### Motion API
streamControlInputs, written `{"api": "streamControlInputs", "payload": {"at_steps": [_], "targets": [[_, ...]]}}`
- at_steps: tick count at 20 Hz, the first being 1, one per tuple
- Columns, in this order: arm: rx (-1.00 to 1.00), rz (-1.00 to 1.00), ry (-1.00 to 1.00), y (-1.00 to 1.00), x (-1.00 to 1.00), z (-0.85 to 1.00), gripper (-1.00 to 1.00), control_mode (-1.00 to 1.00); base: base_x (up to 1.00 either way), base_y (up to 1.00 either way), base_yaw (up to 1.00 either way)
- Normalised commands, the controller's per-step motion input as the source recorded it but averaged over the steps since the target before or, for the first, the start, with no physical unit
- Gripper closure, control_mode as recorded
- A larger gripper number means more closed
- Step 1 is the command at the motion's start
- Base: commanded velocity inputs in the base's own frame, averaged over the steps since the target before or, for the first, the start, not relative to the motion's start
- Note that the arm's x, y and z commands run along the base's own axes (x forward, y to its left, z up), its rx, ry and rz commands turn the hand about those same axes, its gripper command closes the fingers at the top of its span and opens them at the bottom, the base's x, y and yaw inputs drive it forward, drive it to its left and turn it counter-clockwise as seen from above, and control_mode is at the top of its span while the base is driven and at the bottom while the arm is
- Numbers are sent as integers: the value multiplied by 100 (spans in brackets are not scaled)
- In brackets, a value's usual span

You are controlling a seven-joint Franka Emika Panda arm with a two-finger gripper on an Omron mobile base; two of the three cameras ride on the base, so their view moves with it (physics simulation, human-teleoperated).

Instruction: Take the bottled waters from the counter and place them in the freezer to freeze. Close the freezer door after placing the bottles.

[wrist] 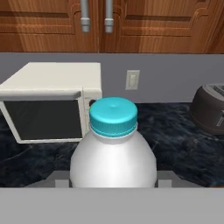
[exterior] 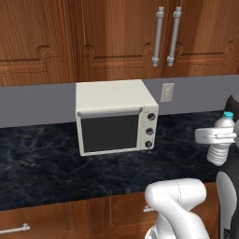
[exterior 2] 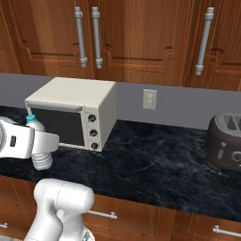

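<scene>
I see the jaws clamped on one upright bottle point(exterior: 222, 142), teal cap point(wrist: 113, 116) up, held above the worktop point(exterior: 46, 158) just right of the toaster oven point(exterior: 115, 117), toaster point(exterior 2: 227, 141) well apart.

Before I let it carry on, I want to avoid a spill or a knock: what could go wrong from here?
1. The hand grips the white ribbed plastic bottle with the teal cap around its upper body; it could slip or tilt if swung fast.
2. The cream toaster oven sits close beside the bottle, so a sideways swing might clip it.
3. The dark grey toaster stands on the black marble counter in a possible sweep path.
</scene>
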Motion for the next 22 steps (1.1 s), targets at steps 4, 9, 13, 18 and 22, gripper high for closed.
{"api": "streamControlInputs", "payload": {"at_steps": [4, 9, 13, 18, 22], "targets": [[0, 0, 0, 0, 0, 0, 100, 100, -15, 26, 20], [0, 0, 0, 0, 0, 0, 100, 100, -30, 26, 33], [0, 0, 0, 0, 0, 0, 100, 100, -28, 28, 41], [0, 0, 0, 0, 0, 0, 100, 100, -27, 42, 42], [0, 0, 0, 0, 0, 0, 100, 100, -11, 51, 47]]}}
